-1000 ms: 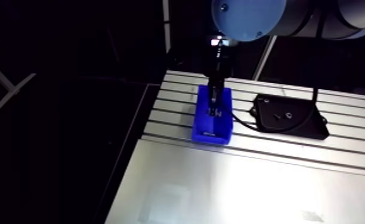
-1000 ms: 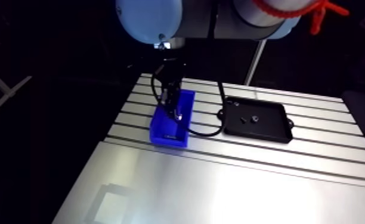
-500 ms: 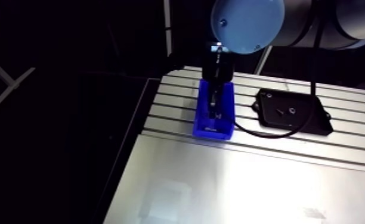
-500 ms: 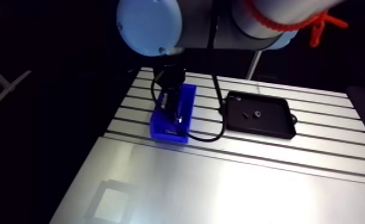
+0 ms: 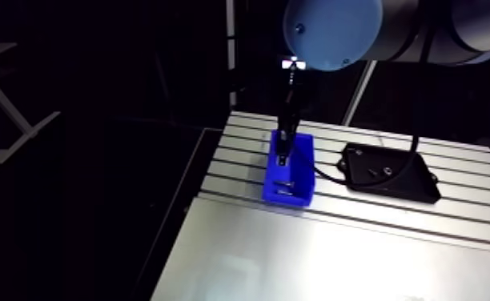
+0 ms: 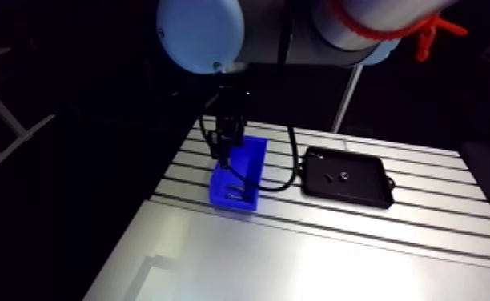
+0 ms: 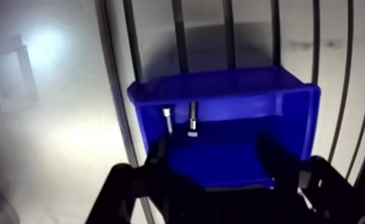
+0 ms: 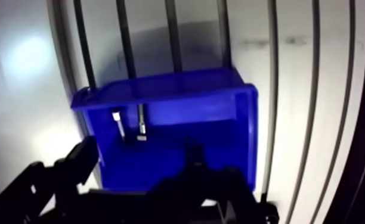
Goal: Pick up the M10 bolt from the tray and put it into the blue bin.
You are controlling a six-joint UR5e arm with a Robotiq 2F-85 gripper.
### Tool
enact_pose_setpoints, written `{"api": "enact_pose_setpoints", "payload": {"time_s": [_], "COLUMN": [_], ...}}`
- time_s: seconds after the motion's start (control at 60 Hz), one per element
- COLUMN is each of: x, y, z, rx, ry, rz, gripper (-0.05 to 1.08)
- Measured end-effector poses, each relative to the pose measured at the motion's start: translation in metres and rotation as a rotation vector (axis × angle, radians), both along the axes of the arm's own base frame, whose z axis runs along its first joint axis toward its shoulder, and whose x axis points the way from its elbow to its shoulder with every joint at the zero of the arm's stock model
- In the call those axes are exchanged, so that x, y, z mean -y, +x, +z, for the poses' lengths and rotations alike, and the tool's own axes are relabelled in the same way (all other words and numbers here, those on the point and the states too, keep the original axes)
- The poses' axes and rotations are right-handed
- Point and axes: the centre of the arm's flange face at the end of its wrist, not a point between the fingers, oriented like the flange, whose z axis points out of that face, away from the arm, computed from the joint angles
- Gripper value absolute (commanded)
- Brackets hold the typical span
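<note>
Where the arm view looks down across the worktop (image 5: 464,212), the blue bin (image 5: 289,173) stands on the slotted part. It is close to one side edge, with its near end just at the seam where the smooth sheet (image 5: 328,256) begins. The jaws come straight down over the bin. They are dark and small here, and how far apart they stand cannot be read from this side. Two pale specks, the bolts (image 6: 236,190), show on the bin's floor at its near end. A black tray (image 6: 347,178) lies on the same slotted part, farther along toward the opposite side edge, and it does not touch the bin. Two small parts (image 6: 329,175) sit close together near the tray's middle. They are too small to name.

Seen in the wrist view, the jaws stand wide open with nothing between them, and the bin's blue floor shows in the gap. Ahead of them the two slim, silvery bolts rest side by side, parallel and just apart. They lie against the bin wall that faces the jaws, toward the corner on the smooth sheet's side. Which of the two is the M10 one cannot be told. Both are in the bin, and neither touches the jaws. Past that wall the worktop's dark slots run on, with the smooth sheet beside them.
</note>
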Motion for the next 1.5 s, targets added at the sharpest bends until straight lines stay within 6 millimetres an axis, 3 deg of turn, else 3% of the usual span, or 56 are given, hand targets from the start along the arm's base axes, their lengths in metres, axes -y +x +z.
{"api": "enact_pose_setpoints", "payload": {"time_s": [0.483,0.733,1.117,1.5], "x": [-0.011,-0.020,-0.074,-0.133], "y": [-0.010,-0.020,-0.041,-0.046], "z": [0.092,0.138,0.183,0.226], "rx": [-0.028,-0.047,-0.082,-0.109], "ry": [0.010,0.031,0.067,0.085], "rz": [-0.058,-0.314,-0.912,-1.317], "gripper": [0.00,0.00,0.00,0.00]}}
